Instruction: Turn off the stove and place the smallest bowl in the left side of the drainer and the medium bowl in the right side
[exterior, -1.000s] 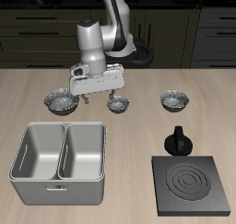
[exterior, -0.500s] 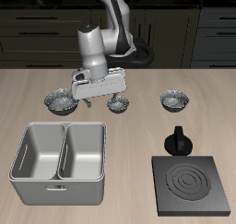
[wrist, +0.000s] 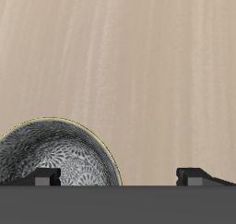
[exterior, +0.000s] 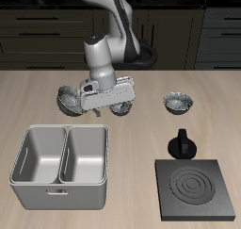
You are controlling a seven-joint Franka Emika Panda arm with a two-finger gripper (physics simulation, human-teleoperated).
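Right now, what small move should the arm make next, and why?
Probably close the pincer. Its jaws stand open, and the wrist view shows the rim of a crinkled metal bowl about midway between them: one fingertip over the bowl's inside, the other over bare table. Closing should bring them together on the rim for a grip.

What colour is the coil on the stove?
Dark, not red; the stove shows best in the exterior view.
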